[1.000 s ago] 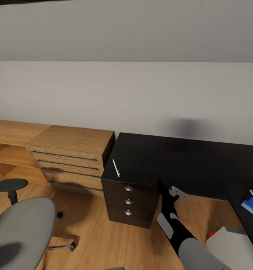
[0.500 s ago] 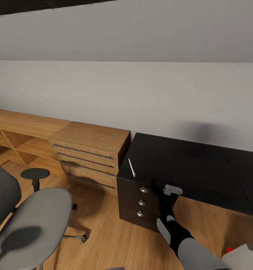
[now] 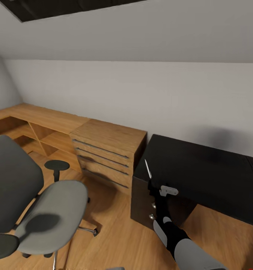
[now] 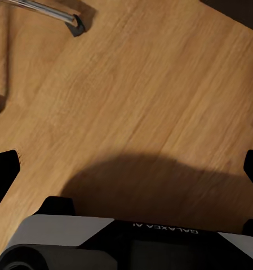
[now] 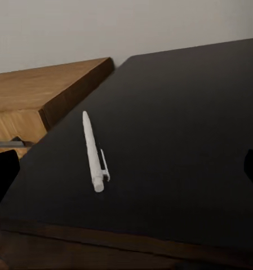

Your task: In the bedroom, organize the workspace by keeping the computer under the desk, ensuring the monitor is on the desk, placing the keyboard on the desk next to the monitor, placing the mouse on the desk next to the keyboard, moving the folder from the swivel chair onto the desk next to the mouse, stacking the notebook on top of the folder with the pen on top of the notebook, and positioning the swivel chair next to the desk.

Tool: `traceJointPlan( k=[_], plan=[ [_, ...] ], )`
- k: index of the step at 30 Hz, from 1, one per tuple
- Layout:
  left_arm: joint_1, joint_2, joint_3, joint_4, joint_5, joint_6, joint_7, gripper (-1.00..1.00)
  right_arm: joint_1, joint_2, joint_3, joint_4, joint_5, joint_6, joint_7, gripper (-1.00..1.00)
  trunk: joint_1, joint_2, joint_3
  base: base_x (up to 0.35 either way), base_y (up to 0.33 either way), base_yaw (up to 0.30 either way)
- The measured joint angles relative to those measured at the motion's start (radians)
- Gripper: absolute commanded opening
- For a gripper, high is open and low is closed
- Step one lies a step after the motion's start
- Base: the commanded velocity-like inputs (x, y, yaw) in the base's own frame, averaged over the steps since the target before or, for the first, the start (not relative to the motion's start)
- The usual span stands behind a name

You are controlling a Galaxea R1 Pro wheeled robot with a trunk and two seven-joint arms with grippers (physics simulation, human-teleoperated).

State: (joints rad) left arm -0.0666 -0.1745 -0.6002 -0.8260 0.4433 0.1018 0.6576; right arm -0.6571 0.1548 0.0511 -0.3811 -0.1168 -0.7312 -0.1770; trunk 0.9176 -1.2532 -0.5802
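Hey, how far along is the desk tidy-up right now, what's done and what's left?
Done: the folder is off the chair and on the desk, and the computer is under the desk. In hand: the right end effector hangs open at the desk edge, facing the pen, which lies loose on the black top, not on a notebook. Left: grasp and stack the pen, and bring the swivel chair, standing apart on the floor, beside the desk. The left end effector is open over bare floor.

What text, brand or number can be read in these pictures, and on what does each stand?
"GALAXEA AI", shown upside down, on the dark band of the left arm's wrist housing.
No lettering can be read on the pen, the desk, the chair or the wooden drawers.
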Motion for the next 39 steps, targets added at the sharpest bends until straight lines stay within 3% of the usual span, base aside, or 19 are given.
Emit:
traceJointPlan(
  k=[9,12,14,16,24,25,28,29,30,31,33,35,39],
  plan=[
    [0.000,0.000,0.000,0.000,0.000,0.000,0.000,1.00,0.000,0.001,0.001,-0.004,0.002,0.000,0.000,1.00,0.000,0.000,0.000,0.000,0.000,0.275],
    [0.000,0.000,-0.001,0.000,0.000,0.000,0.000,1.00,0.001,-0.003,0.001,-0.005,0.020,0.011,0.000,1.00,0.000,0.000,-0.001,0.000,0.000,0.140],
    [0.000,0.000,0.000,0.000,0.000,0.000,0.000,1.00,0.001,-0.005,0.004,-0.004,0.034,0.071,0.005,1.00,0.000,0.000,-0.002,0.000,0.000,0.050],
    [0.000,0.000,0.000,0.000,0.000,0.000,0.000,1.00,0.001,-0.006,0.006,-0.014,0.041,0.209,0.012,1.00,0.000,0.000,-0.002,0.000,0.000,0.011],
    [0.000,0.000,0.001,0.000,0.000,0.000,0.000,1.00,0.001,-0.006,0.007,-0.028,0.051,0.274,0.000,1.00,0.000,0.000,-0.002,0.000,0.000,0.002],
    [0.000,0.000,0.001,0.000,0.000,0.000,0.000,1.00,0.001,-0.007,0.009,-0.063,0.058,0.341,-0.021,1.00,0.000,0.000,-0.002,0.000,0.000,0.000],
    [0.000,0.000,0.001,0.000,0.000,0.000,0.000,1.00,0.001,-0.009,0.006,-0.133,0.064,0.450,-0.031,1.00,0.000,0.000,-0.002,0.000,0.000,0.000],
    [0.000,0.000,0.001,0.000,0.000,0.000,0.000,1.00,0.001,-0.013,0.004,-0.198,0.067,0.567,-0.035,1.00,0.000,0.000,-0.002,0.000,0.000,0.000],
    [0.000,0.000,0.001,0.000,0.000,0.000,0.000,1.00,0.001,-0.015,0.004,-0.221,0.067,0.615,-0.036,1.00,0.000,0.000,-0.002,0.000,0.000,0.000],
    [0.000,0.000,0.001,0.000,0.000,0.000,0.000,1.00,0.000,-0.026,0.003,-0.277,0.069,0.744,-0.041,1.00,0.000,0.000,-0.002,0.000,0.000,0.000],
    [0.000,0.000,0.001,0.000,0.000,0.000,0.001,1.00,0.000,-0.040,0.003,-0.329,0.069,0.856,-0.054,1.00,0.000,0.000,-0.002,0.000,0.000,0.000],
    [0.000,0.000,0.001,0.000,0.000,-0.003,0.001,1.00,0.001,-0.052,0.003,-0.381,0.068,0.935,-0.070,1.00,0.000,0.000,-0.002,0.000,0.000,0.000],
    [0.000,0.000,0.001,0.000,0.000,-0.025,0.001,1.00,0.001,-0.065,0.001,-0.470,0.065,1.018,-0.094,1.00,0.000,0.000,-0.002,0.000,0.000,0.000]
  ],
)
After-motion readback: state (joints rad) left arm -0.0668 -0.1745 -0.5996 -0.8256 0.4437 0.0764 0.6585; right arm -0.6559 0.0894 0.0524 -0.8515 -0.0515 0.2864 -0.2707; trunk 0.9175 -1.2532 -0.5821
